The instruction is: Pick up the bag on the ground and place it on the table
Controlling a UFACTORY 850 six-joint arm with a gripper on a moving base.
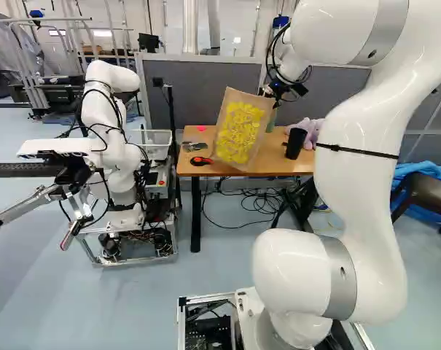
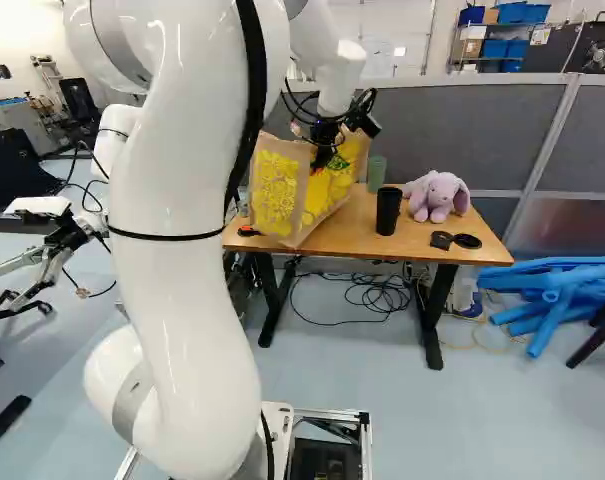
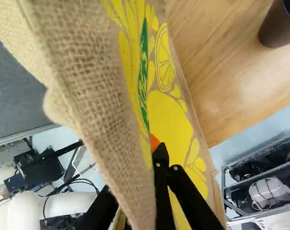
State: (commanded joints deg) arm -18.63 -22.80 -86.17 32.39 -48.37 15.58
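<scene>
Gripping yellow-printed bag (image 1: 238, 135) — black pincer (image 2: 325, 156)

Tan burlap bag (image 1: 240, 133) with yellow print, tilted, at the front edge of a wooden-topped table (image 2: 357, 230)

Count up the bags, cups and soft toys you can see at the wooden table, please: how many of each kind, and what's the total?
Bags: 1, the tan bag with yellow print
Cups: 2, a black cup and a green cup
Soft toys: 1, the purple plush toy
Total: 4
</scene>
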